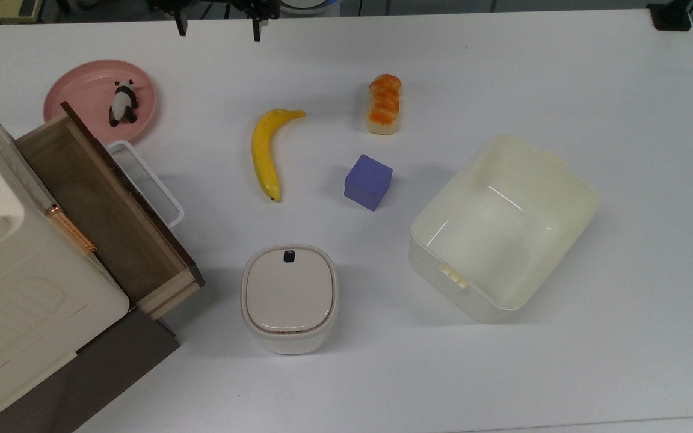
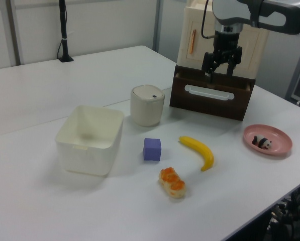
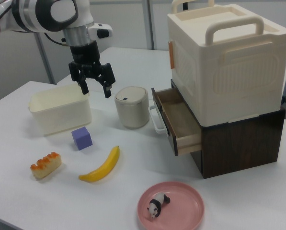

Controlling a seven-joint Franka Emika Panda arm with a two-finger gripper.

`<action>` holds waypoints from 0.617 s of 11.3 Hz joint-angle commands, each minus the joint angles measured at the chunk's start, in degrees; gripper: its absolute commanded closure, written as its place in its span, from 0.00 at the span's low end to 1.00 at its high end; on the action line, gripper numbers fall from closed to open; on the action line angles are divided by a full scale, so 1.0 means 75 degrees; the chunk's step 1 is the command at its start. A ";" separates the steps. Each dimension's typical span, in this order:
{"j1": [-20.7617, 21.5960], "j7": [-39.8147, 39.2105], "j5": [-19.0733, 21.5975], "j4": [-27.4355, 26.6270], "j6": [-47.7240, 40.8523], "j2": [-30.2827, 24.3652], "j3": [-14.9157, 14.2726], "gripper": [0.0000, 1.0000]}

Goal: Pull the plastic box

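Observation:
The plastic box (image 1: pixel 503 231) is a large cream-white open tub, empty, on the white table at the top view's right. It also stands at the left view's left (image 2: pixel 87 146) and the right view's left (image 3: pixel 61 117). My gripper (image 1: pixel 217 29) is open and holds nothing, with its black fingertips hanging in the air at the top view's upper edge. It is well apart from the box. In the left view the gripper (image 2: pixel 221 73) shows in front of the open drawer. In the right view the gripper (image 3: pixel 95 89) hangs between the box and the lidded bin.
A purple cube (image 1: pixel 369 181), a banana (image 1: pixel 265 153) and a bread roll (image 1: pixel 384 103) lie mid-table. A beige lidded bin (image 1: pixel 289 297) stands near the open wooden drawer (image 1: pixel 106 204), whose brown cabinet carries a cream case. A pink plate (image 1: pixel 82 90) holds a panda figure.

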 commanded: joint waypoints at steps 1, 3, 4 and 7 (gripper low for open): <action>0.0030 -0.0052 -0.0086 0.0018 0.0165 0.0076 -0.0044 0.00; 0.0030 -0.0052 -0.0086 0.0030 0.0200 0.0099 -0.0044 0.00; 0.0030 -0.0052 -0.0086 0.0018 0.0201 0.0111 -0.0044 0.00; 0.0030 -0.0052 -0.0098 0.0030 0.0282 0.0169 -0.0044 0.00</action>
